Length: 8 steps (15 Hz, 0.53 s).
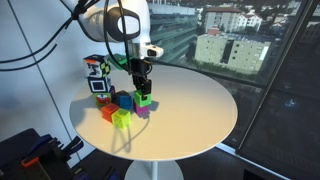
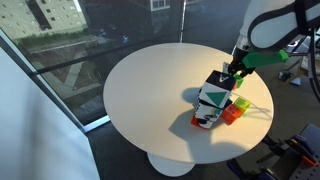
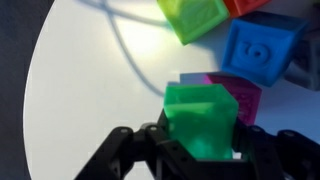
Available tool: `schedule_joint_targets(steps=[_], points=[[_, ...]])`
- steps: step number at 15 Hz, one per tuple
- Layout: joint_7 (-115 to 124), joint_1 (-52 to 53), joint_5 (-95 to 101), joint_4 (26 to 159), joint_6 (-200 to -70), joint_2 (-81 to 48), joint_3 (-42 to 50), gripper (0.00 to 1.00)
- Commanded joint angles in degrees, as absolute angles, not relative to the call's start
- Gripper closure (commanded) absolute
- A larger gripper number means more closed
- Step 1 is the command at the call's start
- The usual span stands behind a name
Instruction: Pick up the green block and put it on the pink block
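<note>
In the wrist view, we see the jaws pinching the green block point(image 3: 200, 118) from both sides, the pink block point(image 3: 243, 97) lying beneath it and showing past its right edge, on the worktop point(image 3: 90, 90).

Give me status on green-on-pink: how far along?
Done: the green block is picked up and clamped in the gripper. In hand: placing. In the wrist view it is right over the pink block, which shows past its edge. I cannot tell whether the two touch. Left: seat it squarely, open the jaws, pull away.
</note>
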<state>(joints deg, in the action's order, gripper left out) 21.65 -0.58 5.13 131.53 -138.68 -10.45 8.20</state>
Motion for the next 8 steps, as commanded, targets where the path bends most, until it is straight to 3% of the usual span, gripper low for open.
schedule_joint_targets(steps=[1, 8], points=[[25.7, 0.2, 6.3, 131.4, -137.2, -9.1, 7.5, 0.72], [29.4, 1.3, 6.3, 130.5, -137.4, -9.8, 6.8, 0.72]])
